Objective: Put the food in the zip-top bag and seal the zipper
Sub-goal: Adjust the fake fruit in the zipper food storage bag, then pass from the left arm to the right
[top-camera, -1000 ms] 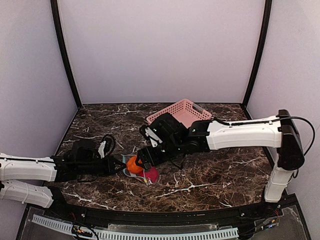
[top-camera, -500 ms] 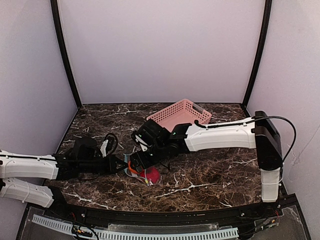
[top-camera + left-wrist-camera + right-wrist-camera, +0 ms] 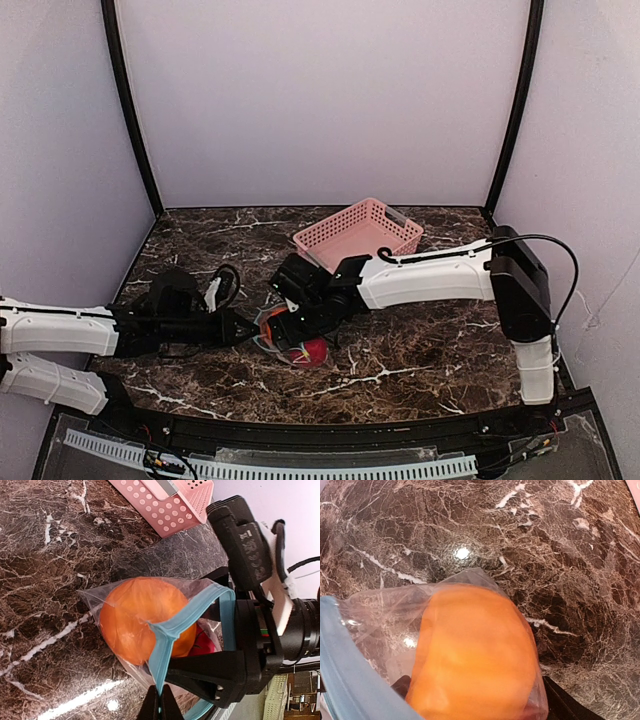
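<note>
step: loading. Orange food [image 3: 135, 617] sat in the mouth of the zip-top bag [image 3: 95, 597], with clear film over it in both wrist views. Sealing was not begun.
red food: red food [image 3: 312, 350] lay just beside the orange one, seen within the loop of the open mouth. It looked to be inside the bag, but was partly hidden.
bag location: on the marble table [image 3: 430, 350], near the front, between the two arms. The pink basket [image 3: 360, 228] stood apart behind it.
zipper: zipper [image 3: 192, 612], the teal strip, gaped in a wide loop and was unsealed.
left gripper: left gripper [image 3: 160, 705] was pressed together, pinching one lip of the zipper and holding the mouth up and open.
right gripper: right gripper [image 3: 280, 332] reached into the bag mouth. Its jaws were spread wide on either side of the orange food. Could not tell whether they gripped it or had let go.
next move (judgement): the right gripper needed to leave the orange deep in the bag and back out without dragging food or film with it. The two lips then had to be lined up and pressed along the strip.
risk (judgement): the round food could roll back out of the mouth, and the thin film could snag on a finger.
</note>
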{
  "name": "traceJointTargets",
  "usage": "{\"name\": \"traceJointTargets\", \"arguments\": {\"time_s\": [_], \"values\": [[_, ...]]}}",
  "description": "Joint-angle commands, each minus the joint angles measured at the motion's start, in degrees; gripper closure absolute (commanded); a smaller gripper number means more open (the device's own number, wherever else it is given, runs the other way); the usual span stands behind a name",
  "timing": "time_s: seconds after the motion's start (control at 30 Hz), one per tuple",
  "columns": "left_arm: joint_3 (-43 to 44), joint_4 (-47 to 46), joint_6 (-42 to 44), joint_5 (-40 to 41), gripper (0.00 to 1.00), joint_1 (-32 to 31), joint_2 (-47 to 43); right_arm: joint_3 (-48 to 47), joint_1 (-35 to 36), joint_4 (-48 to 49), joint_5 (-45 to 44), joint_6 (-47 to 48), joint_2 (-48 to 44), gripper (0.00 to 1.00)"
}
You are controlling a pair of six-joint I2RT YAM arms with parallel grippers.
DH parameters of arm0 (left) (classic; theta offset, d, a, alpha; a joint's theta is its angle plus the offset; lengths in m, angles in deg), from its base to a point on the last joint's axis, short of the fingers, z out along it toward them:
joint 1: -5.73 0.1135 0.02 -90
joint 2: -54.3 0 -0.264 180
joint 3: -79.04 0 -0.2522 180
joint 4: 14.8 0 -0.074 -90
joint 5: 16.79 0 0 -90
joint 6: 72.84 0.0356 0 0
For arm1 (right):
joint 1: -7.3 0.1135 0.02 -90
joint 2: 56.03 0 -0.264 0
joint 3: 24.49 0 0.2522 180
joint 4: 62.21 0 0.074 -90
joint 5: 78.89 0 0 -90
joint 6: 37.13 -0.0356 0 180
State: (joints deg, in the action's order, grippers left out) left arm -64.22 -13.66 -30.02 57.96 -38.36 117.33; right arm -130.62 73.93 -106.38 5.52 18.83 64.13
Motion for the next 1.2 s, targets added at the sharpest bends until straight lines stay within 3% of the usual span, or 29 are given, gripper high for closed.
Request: {"name": "traceJointTargets", "arguments": {"time_s": [0.0, 0.33, 0.57, 0.67, 0.8, 1.17], "values": [[2.15, 0.56, 0.31, -1.06, 0.99, 0.25, -1.39, -0.01, -1.14, -4.13, -2.85, -1.76, 1.69, 0.17], [0.83, 2.87, -2.24, 4.38, 0.99, 0.99, -1.57, 0.95, -0.36, -1.92, 1.55, 3.3, -8.67, 0.1], [0.72, 1.46, -3.9, 6.36, 0.99, 2.22, -1.51, 9.5, 1.29, 4.53, 4.53, 3.4, -20.97, 0.09], [1.27, 1.44, -3.97, 6.52, 0.99, 2.45, -1.44, 15.17, 2.49, 7.78, 4.93, 4.09, -24.2, 0.16], [1.69, 1.62, -4.02, 6.39, 0.99, 2.68, -1.33, 20.51, 4.47, 10.06, 4.43, 4.2, -24.89, 0.32], [1.63, 2.35, -3.98, 6.11, 0.99, 2.78, -2.16, 21.36, 7.89, 11.46, -2.33, 1.0, -18.5, 0.58]]}}
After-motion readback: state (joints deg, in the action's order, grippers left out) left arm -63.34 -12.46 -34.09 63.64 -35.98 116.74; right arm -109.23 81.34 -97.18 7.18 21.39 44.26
